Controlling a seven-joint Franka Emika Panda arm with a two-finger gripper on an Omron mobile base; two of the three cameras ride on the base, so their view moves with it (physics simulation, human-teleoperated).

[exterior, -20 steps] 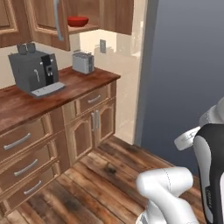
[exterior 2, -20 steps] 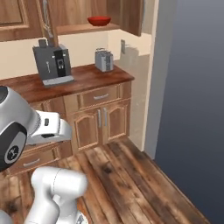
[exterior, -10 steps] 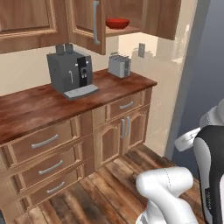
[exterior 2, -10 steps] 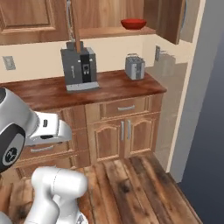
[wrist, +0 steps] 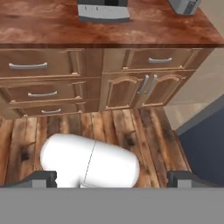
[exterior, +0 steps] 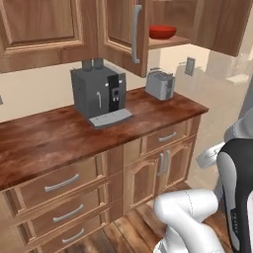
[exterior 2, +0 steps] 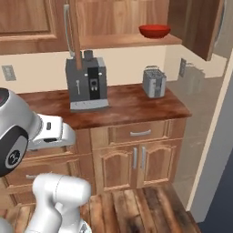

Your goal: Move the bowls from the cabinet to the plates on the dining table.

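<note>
A glossy red bowl (exterior: 162, 31) (exterior 2: 154, 31) sits on the wooden shelf (exterior 2: 123, 41) of the open wall cabinet (exterior: 123, 29), high above the counter. The cabinet's doors stand swung out, one with a long grey bar handle (exterior: 137, 33). My gripper (wrist: 114, 179) is open, its two dark fingertips (wrist: 43, 178) wide apart with nothing between them. It points down at the floor and the low drawers, far below the bowl. The plates and the dining table are out of view.
A dark grey coffee machine (exterior: 99, 96) (exterior 2: 85, 81) and a silver toaster (exterior: 160, 85) (exterior 2: 154, 82) stand on the reddish wood counter (exterior 2: 127, 107). Drawers and arched doors (wrist: 131, 89) lie below it. A blue-grey wall (exterior 2: 218, 159) bounds the right side, above wooden plank floor (wrist: 144, 127).
The whole picture has shifted: the base has driven, so the counter and open cabinet now look nearer and more central. The gripper has stayed open.
</note>
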